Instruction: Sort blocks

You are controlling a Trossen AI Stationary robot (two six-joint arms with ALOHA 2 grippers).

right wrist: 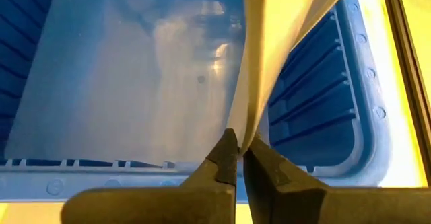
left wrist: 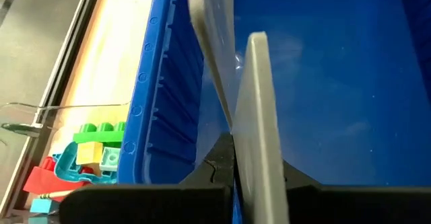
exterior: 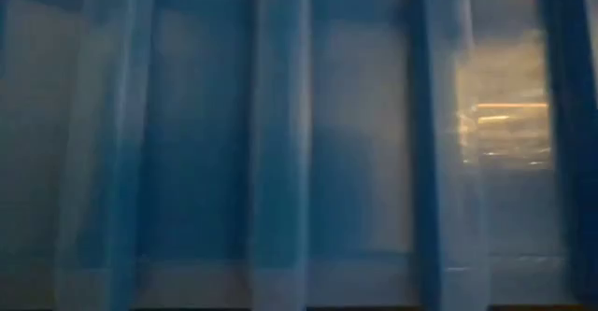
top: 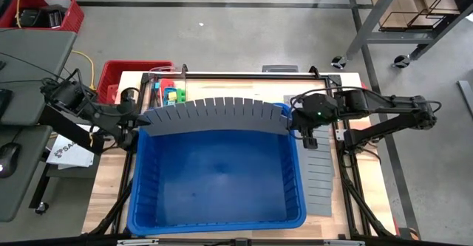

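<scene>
A long grey slotted divider panel [top: 214,113] spans the far end of the big blue bin [top: 133,202], bowed toward the table's far edge. My left gripper [top: 140,119] is shut on its left end and my right gripper [top: 295,120] on its right end. The blocks [top: 171,94], small and green, yellow, red and teal, lie on the table beyond the bin's far left corner; the left wrist view shows the blocks [left wrist: 87,157] beside the bin's rim [left wrist: 145,83]. The low view shows only the bin's wall [exterior: 280,143]. My left gripper pinches the panel's left end [left wrist: 246,150] between its two fingers, slanting down from the table's left side. The panel stands on edge in the hold and curves away over the bin. My right gripper pinches the panel's right end [right wrist: 246,126] between its two fingertips [right wrist: 225,153], slanting down from the table's right side. The panel stands on edge and bends away across the bin's inside [right wrist: 135,83].
More grey divider panels [top: 321,168] lie flat on the table to the right of the bin. A red basket [top: 126,74] stands at the table's far left corner, another [top: 44,13] farther off on the floor. A paper sheet [top: 66,151] lies left of the table.
</scene>
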